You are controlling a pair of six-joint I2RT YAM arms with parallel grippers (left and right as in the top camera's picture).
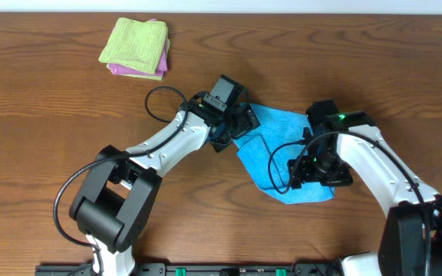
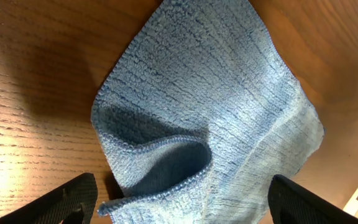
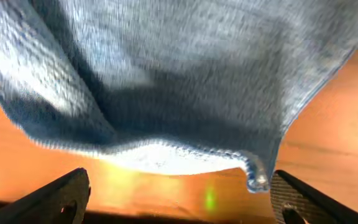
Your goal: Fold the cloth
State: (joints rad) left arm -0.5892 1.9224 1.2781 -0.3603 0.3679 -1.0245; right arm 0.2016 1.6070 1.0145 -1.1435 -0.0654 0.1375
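Left end effector (image 2: 182,202) and right end effector (image 3: 179,199) wide apart, empty, blue cloth (image 2: 216,106) rumpled, blurred at right wrist

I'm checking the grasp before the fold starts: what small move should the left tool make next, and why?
Probably close the left tool on the curled hem of the blue cloth. Its fingers stand wide open, the raised hem lies between them, and nothing is gripped yet. The right tool is also open, at another edge of the cloth.

blurry cloth (image 3: 185,81) in right wrist view
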